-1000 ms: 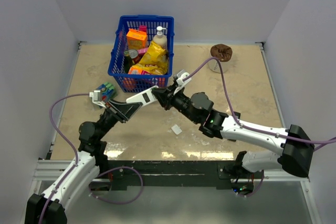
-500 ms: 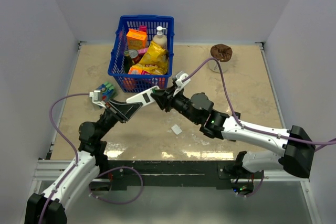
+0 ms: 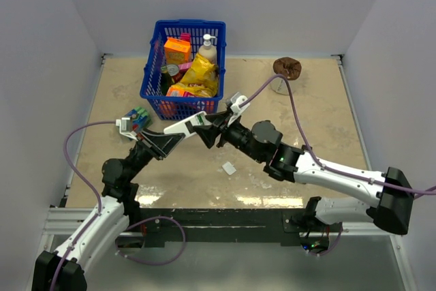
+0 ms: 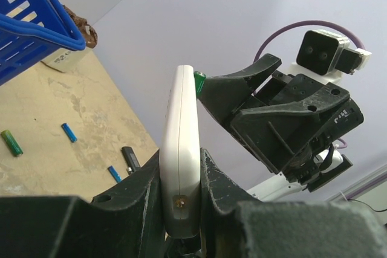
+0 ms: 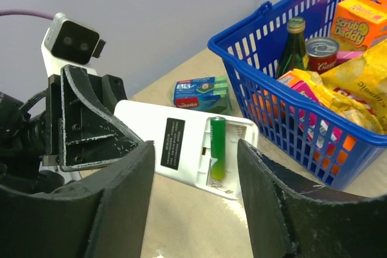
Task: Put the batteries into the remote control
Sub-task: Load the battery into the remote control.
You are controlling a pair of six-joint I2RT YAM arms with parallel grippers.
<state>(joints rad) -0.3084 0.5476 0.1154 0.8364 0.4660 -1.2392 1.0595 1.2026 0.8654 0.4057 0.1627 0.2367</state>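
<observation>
We see the left end effector [image 4: 180,176] clamped tight on the lower end of the remote control [image 5: 193,156]. It holds the white body raised above the table [image 3: 320,120], just in front of the blue basket [image 3: 153,66]. In the left wrist view the remote control stands on edge between the two dark fingers [image 4: 140,188], its free end pointing up and away. The right end effector [image 3: 212,129] meets that free end with its jaws parted fairly wide and nothing gripped between them. From the right wrist view we look between its two fingers [image 5: 124,203] straight onto the back of the remote control. The compartment there is open, and a green battery [image 5: 217,148] lies lengthwise in the slot nearer the label. Neither finger touches it, and the second slot beside it shows only its spring. The loose batteries [image 4: 69,132] lie on the table in the left wrist view: one green, two blue and one dark. A small white cover piece [image 3: 229,167] rests on the table below the two end effectors. A blue-and-green sponge pack [image 3: 139,118] sits beside the basket's near left corner, and a brown lump [image 3: 287,67] lies at the far right.
</observation>
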